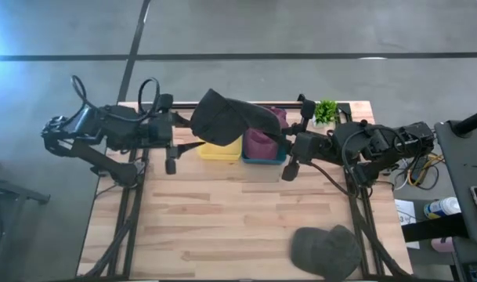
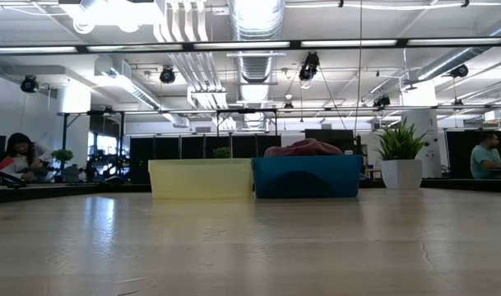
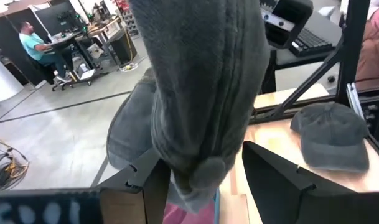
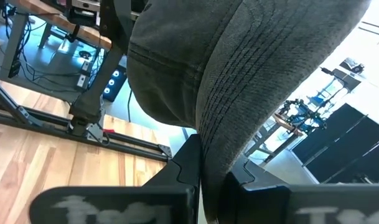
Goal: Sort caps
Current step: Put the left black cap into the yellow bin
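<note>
A dark olive-grey cap (image 1: 222,117) hangs high over the yellow bin (image 1: 221,151) and the teal bin (image 1: 263,160) at the table's far side. My right gripper (image 1: 289,135) is shut on it from the right. My left gripper (image 1: 189,129) stands open at the cap's left side, its fingers on either side of the crown, where the top button (image 3: 211,168) shows. A maroon cap (image 1: 260,142) lies in the teal bin and rises above its rim (image 2: 303,148). A second olive-grey cap (image 1: 326,251) rests flat on the table near the front right edge. My right gripper pinches the cap's stitched brim (image 4: 229,134) between its two fingers (image 4: 188,163), coming about level from the table's right side. The cap is lifted clear above the bins, its crown (image 4: 164,74) beyond the fingers. My left gripper has the crown between its open fingers (image 3: 273,174); whether either one touches it I cannot tell.
A small potted plant (image 1: 326,111) stands at the far right, beside the teal bin. The near half of the wooden table (image 1: 222,227) lies bare except for the second olive-grey cap. People sit at desks in the room beyond.
</note>
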Controlling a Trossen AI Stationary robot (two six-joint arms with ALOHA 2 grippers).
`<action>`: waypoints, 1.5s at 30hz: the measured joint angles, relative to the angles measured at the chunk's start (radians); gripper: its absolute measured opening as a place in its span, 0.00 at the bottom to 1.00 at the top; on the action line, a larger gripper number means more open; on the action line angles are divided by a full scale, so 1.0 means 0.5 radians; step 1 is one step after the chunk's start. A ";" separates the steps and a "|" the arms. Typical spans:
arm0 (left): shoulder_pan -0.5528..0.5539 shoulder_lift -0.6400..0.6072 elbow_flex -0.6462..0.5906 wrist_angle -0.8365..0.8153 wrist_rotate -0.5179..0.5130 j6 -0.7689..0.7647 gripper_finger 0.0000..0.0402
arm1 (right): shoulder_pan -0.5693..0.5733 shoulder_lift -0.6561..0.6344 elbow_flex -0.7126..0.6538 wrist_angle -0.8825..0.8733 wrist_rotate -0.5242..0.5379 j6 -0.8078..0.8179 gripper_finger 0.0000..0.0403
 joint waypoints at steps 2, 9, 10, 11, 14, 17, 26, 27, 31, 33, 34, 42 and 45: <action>0.020 0.009 0.000 0.028 0.052 0.001 0.48 | 0.001 0.000 0.000 -0.001 -0.001 0.017 0.04; 0.038 0.003 0.000 0.083 0.193 -0.012 0.48 | 0.000 0.000 0.000 -0.058 0.002 0.044 0.04; 0.038 0.001 0.000 0.090 0.201 -0.026 0.48 | 0.000 0.000 0.000 -0.061 0.003 0.047 0.04; 0.037 0.001 0.000 0.097 0.203 -0.035 0.48 | 0.000 0.000 0.000 -0.060 0.003 0.052 0.04; 0.039 0.010 0.000 0.097 0.203 -0.058 0.46 | -0.009 0.000 0.000 -0.060 0.004 0.053 0.04; 0.040 0.030 0.000 0.097 0.202 -0.042 0.40 | -0.026 0.000 0.000 -0.060 0.005 0.064 0.04; 0.040 0.068 0.000 0.117 0.201 0.128 0.04 | -0.056 0.008 -0.019 -0.060 0.002 0.157 0.05; 0.041 0.069 0.000 0.136 0.201 0.140 0.04 | -0.057 0.008 -0.020 -0.060 0.002 0.187 0.06; 0.056 0.067 0.004 0.178 0.202 0.171 0.04 | -0.070 0.008 -0.020 -0.064 0.003 0.276 0.16; 0.068 0.067 0.015 0.167 0.202 0.168 0.03 | -0.072 0.008 -0.020 -0.101 0.004 0.277 0.22; 0.074 0.067 0.022 0.158 0.202 0.161 0.03 | -0.072 0.008 -0.020 -0.121 0.005 0.287 0.26; 0.262 0.067 0.185 -0.142 0.203 -0.150 0.03 | -0.136 0.005 -0.021 -0.621 0.155 0.639 0.52; 0.431 0.090 0.234 -0.325 0.342 -0.283 0.03 | -0.183 0.001 -0.021 -0.850 0.177 0.771 0.56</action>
